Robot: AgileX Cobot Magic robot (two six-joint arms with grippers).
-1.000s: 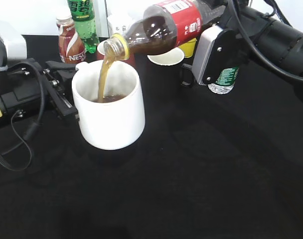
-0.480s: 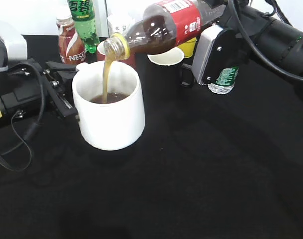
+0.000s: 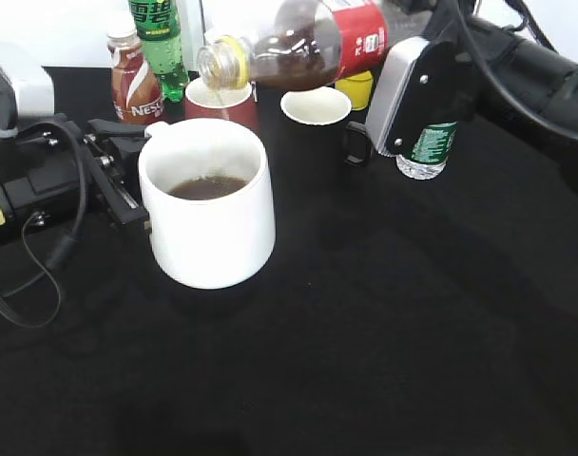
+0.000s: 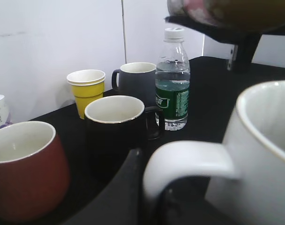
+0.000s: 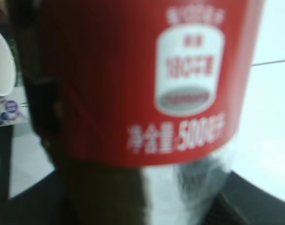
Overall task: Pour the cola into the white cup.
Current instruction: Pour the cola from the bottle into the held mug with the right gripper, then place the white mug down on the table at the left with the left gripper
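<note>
Dark brown cola (image 3: pixel 298 47) sits nearly level in its red-labelled bottle, pinched by the right tool (image 3: pixel 403 57) at the base end, open neck out over the maroon cup (image 3: pixel 222 103) just behind the white cup (image 3: pixel 208 214). White cup is held up above the black table (image 3: pixel 384 332), partly filled with brown drink (surface well below the rim). Left tool (image 3: pixel 118 180) lies at the cup's handle (image 4: pixel 189 161), one dark finger (image 4: pixel 121 197) beside the loop; it is pinching the handle. Black mug (image 4: pixel 116 133), green-labelled water bottle (image 4: pixel 173 89) stand behind.
</note>
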